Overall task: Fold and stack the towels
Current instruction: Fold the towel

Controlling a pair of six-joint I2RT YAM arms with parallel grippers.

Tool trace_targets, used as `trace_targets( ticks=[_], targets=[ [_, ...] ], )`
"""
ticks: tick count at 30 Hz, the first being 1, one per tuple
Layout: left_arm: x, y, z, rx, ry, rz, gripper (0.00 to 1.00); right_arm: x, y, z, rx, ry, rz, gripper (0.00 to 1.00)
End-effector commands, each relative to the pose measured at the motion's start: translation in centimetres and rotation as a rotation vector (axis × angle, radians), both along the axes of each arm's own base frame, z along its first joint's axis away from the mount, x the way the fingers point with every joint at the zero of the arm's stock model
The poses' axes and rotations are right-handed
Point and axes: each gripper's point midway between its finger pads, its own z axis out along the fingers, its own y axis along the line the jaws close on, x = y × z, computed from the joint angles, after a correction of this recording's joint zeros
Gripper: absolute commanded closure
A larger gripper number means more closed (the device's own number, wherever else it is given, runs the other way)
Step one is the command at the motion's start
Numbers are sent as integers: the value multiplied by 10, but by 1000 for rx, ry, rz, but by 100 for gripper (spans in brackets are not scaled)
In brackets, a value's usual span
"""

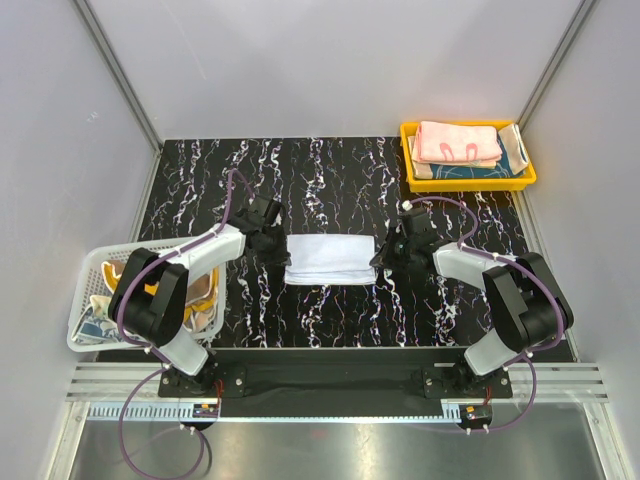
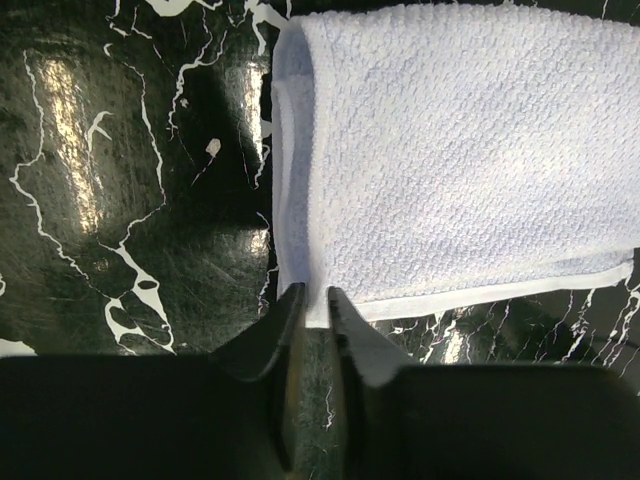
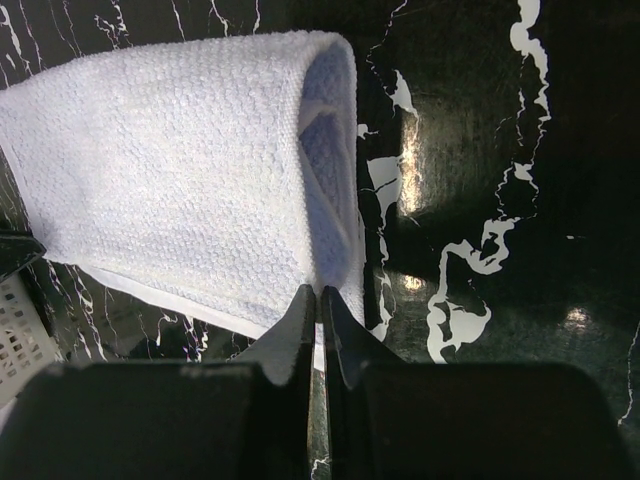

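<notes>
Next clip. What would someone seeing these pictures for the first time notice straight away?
A folded white towel lies in the middle of the black marbled table, with the left gripper and right gripper set at its two ends. In the far right corner a yellow tray holds a neat stack with a pink towel on top. A white basket at the near left holds loose cloths.

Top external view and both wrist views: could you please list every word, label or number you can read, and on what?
No text can be read in any view.
White towel: plain, no label showing.
Pink towel in the yellow tray: pale curved marks, not legible as letters.
Towels in the basket, inside the white basket: patterns too small to read.
</notes>
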Motion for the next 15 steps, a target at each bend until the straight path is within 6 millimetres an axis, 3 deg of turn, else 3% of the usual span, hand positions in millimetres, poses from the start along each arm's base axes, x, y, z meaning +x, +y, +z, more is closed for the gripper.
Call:
trace_targets(
  ticks=[1, 5, 15],
  targets=[
    [10, -5, 12, -23, -39, -11, 75, 9, 8, 20, 18, -54, 24, 92],
    [6, -2, 6, -15, -26, -2, 69, 8, 7, 17, 16, -50, 21, 91],
    [4, -6, -3, -31, -7, 4, 70, 8, 8, 14, 16, -44, 22, 91]
  ],
)
